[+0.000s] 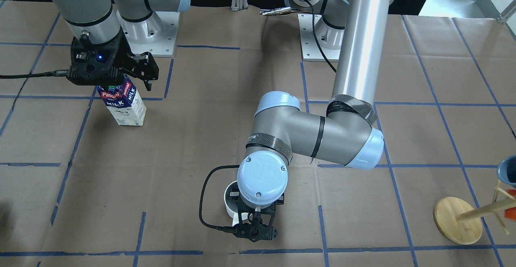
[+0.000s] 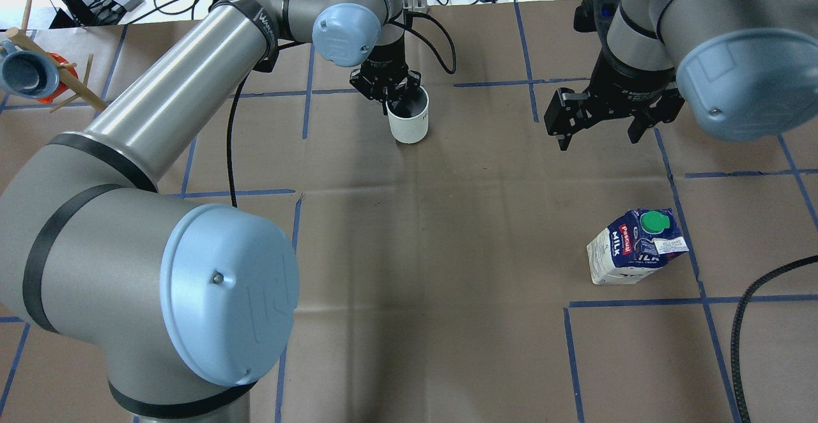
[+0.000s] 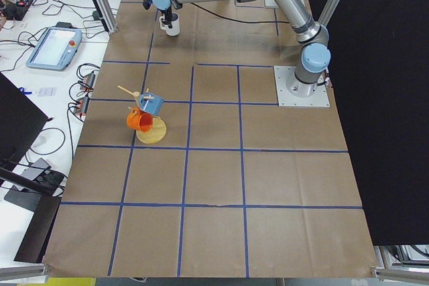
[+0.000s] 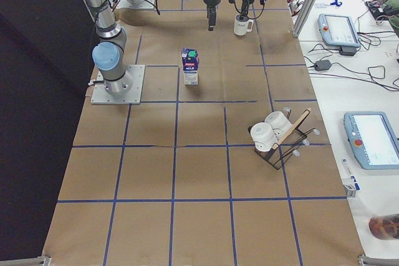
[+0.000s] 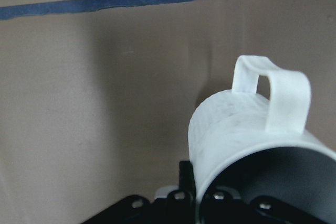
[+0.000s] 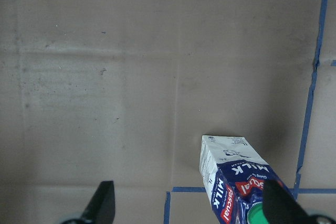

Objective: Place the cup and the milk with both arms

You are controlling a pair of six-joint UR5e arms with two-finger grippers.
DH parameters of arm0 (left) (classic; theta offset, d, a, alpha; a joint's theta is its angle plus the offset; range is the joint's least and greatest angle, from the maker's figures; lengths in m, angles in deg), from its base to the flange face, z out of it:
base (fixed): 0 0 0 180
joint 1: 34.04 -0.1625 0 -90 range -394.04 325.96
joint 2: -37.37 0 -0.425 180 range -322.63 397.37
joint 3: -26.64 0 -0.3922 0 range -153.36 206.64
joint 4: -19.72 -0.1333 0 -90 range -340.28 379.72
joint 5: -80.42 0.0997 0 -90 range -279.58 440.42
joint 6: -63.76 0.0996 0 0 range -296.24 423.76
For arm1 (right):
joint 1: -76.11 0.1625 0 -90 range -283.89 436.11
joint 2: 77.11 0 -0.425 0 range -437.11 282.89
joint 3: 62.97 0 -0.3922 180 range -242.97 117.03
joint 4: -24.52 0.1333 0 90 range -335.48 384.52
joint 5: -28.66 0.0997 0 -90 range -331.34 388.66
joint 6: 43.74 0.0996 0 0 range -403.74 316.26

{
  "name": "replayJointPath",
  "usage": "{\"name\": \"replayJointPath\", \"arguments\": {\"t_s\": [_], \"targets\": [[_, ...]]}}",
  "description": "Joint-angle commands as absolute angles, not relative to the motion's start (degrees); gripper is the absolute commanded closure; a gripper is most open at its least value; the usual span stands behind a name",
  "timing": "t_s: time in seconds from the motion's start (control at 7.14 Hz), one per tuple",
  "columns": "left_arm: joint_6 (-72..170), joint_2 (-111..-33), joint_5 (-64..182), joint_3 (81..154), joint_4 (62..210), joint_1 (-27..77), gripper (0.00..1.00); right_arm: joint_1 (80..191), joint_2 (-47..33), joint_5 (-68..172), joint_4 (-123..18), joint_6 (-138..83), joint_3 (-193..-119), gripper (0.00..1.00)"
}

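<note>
Currently | your left gripper (image 2: pixel 391 98) pinches the cup (image 2: pixel 409 126) by its wall between its fingers, far centre of the tabletop (image 2: pixel 447 250) | right gripper (image 2: pixel 601 138), fingers spread, hovers clear of the milk (image 2: pixel 632 247), upright at near right | likely: milk stands free, cup not yet released.

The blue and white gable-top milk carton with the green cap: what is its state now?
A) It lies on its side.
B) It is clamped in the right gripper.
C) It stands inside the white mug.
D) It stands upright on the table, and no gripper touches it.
D: the blue and white gable-top milk carton stands upright on the brown paper-covered table, while the right gripper is open and apart from it.
</note>
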State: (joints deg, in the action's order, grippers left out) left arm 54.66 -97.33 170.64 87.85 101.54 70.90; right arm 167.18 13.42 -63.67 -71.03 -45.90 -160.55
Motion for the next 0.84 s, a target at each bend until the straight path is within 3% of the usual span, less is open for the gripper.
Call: {"name": "replayJointPath", "arguments": {"t_s": [0.0,0.28,0.42,0.56,0.7], "targets": [[54.97,-97.37,171.82,88.16,101.63,70.82,0.61,166.55,13.33,-64.06,-71.55,-48.3,-160.97,0.0],[54.97,-97.28,172.09,88.25,101.63,70.82,0.54,165.5,14.29,-64.59,-71.55,-50.68,-161.23,0.0],[54.97,-97.02,172.18,88.16,101.54,70.82,0.11,163.84,15.17,-64.41,-71.38,-53.12,-161.41,0.0],[54.88,-96.32,172.09,88.16,101.89,70.82,0.01,162.34,16.74,-64.41,-71.46,-55.41,-162.37,0.0],[54.88,-95.62,172.09,87.38,103.98,70.9,0.0,160.33,18.93,-64.41,-71.64,-58.21,-164.38,0.0]]}}
